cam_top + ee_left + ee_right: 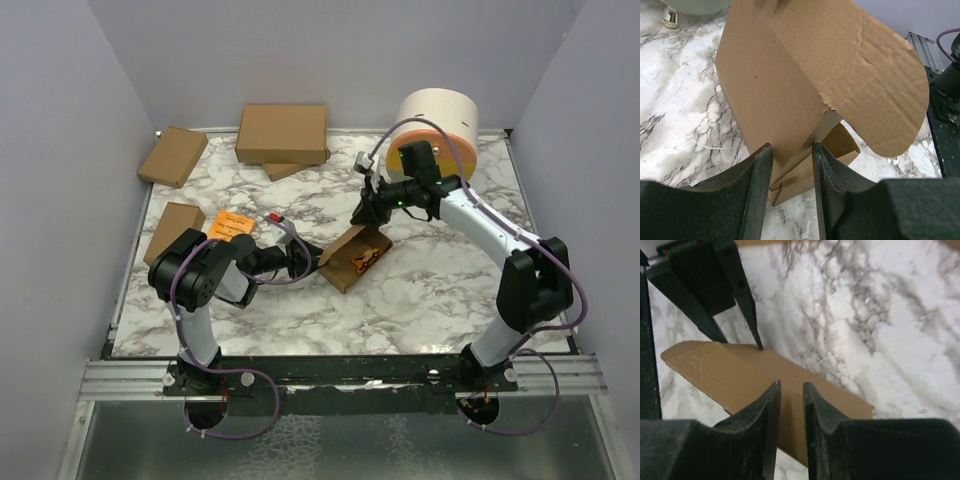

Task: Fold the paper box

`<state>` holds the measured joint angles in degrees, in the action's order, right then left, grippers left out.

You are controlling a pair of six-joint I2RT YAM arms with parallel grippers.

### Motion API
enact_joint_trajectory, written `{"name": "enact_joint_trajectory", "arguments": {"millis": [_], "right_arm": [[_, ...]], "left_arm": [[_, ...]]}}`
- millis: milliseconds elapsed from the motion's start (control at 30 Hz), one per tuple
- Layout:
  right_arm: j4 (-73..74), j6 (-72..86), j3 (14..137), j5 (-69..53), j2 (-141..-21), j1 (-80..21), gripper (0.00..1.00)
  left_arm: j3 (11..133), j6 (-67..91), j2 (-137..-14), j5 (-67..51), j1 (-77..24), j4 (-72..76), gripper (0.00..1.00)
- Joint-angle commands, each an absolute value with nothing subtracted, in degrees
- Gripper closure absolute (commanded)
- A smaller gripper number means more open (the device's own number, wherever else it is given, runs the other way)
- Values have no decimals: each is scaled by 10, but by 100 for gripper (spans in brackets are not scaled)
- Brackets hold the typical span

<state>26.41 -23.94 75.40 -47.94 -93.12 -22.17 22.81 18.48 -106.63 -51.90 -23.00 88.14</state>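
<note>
Top view: box mid-table, half-formed, lid flap up. Left gripper is part open at the raised lid's edge, clamping nothing. Right gripper hangs over a flap, jaws nearly together, gripping nothing. Press the flap down along its crease.

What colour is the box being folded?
Plain brown cardboard box; clearest in the left wrist view.
</note>
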Motion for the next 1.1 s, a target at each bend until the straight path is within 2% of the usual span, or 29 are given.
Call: {"name": "enact_joint_trajectory", "arguments": {"millis": [0, 400, 767, 933, 1067], "right_arm": [[336, -254, 773, -454, -946, -239, 76], [366, -302, 715, -418, -920, -239, 80], [365, -293, 705, -408, -939, -239, 81], [362, -293, 698, -406, -947, -239, 81], [358, -300, 680, -392, -955, -239, 81]], "left_arm": [[237, 176, -1071, -537, -233, 1001, 60], [224, 179, -1068, -542, -233, 998, 60], [154, 188, -1018, -503, -233, 995, 56], [120, 174, -939, -446, -232, 924, 54], [119, 182, -849, -388, -232, 802, 53]]}}
